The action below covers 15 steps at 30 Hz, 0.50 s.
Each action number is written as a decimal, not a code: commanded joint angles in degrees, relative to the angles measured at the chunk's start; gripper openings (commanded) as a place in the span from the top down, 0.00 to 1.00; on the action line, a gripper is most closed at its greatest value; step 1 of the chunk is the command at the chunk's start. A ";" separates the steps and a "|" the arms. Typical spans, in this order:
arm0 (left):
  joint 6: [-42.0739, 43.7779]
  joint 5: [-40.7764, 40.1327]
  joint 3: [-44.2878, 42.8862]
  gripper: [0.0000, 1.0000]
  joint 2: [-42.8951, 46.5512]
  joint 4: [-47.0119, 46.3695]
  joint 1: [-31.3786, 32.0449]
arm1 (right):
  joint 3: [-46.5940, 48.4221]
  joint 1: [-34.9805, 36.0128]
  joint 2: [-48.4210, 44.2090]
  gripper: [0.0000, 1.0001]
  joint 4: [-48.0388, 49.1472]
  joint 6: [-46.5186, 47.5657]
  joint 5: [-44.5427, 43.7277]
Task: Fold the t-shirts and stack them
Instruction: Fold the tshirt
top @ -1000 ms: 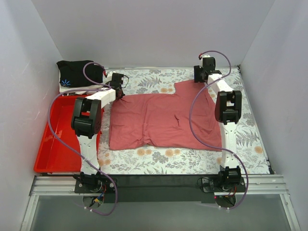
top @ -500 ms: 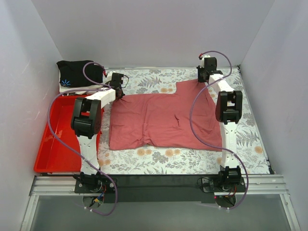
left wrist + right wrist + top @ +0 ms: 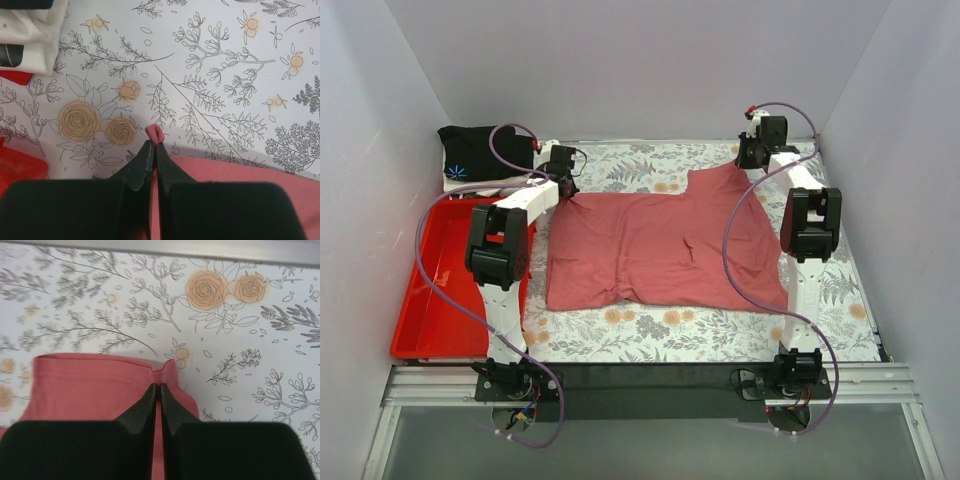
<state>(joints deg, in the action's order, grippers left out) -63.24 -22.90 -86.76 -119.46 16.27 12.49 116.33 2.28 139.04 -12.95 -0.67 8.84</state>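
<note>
Since both far corners look pinched, I'd read this as the start of the first fold on the salmon shirt (image 3: pixel 660 250).

Left to right:
- red tray (image 3: pixel 430 300) along the left table edge.
- Behind it, in the far-left corner, the black shirt (image 3: pixel 485 148) sits folded on top of the white shirt (image 3: pixel 470 183). That looks like the stack.
- left gripper (image 3: pixel 154 145) is just right of the stack, jaws nearly closed on the salmon shirt's far-left corner. Only a small tuft pokes past the tips, so it's a thin bite.
- The salmon shirt lies spread mostly flat across the middle of the table (image 3: pixel 650 325). There's one small crease near its centre, and the right part reaches further back than the left.
- right gripper (image 3: pixel 160 387) is at the far-right corner, jaws clamped tight on the hemmed edge with cloth bunched at the tips. The bite looks deeper than the left's.

To do the fold well:
- Lift both corners together, at the same height.
- Hold the cloth lightly taut between the arms, not stretched, because the left bite could slip out.
- Carry the far edge over toward the near edge and lay it down aligned.
- Let go only once the cloth rests.
- The far edge is uneven, so watch for a skewed fold line.
</note>
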 commanded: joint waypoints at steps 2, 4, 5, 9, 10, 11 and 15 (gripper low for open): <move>-0.21 -0.66 -0.35 1.00 4.14 0.25 -0.10 | -4.35 0.00 -11.59 0.99 6.18 -2.23 5.65; -0.21 -0.83 1.24 1.00 5.20 -1.15 -0.01 | -8.13 0.00 -14.31 0.99 7.32 -3.02 7.41; -0.21 -1.01 2.90 1.00 5.72 -1.85 -0.01 | -9.79 0.09 -15.37 0.99 7.76 -3.98 7.77; -0.48 -1.19 5.02 1.00 8.01 -4.84 -0.01 | -20.33 0.09 -22.48 0.99 14.42 -5.83 9.00; -0.56 -1.10 5.28 1.00 8.27 -5.19 -0.10 | -24.27 0.09 -25.28 0.99 15.31 -6.10 9.00; -0.57 -1.10 5.37 1.00 8.63 -5.37 -0.01 | -25.79 0.09 -26.53 0.99 16.45 -6.36 8.91; -0.56 -1.27 7.04 1.00 10.47 -6.95 -0.01 | -32.04 0.18 -32.33 0.99 17.17 -5.93 7.16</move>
<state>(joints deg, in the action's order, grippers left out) -63.55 -22.94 -80.44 -114.45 12.27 12.49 86.83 2.37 111.00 -0.19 -5.93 16.25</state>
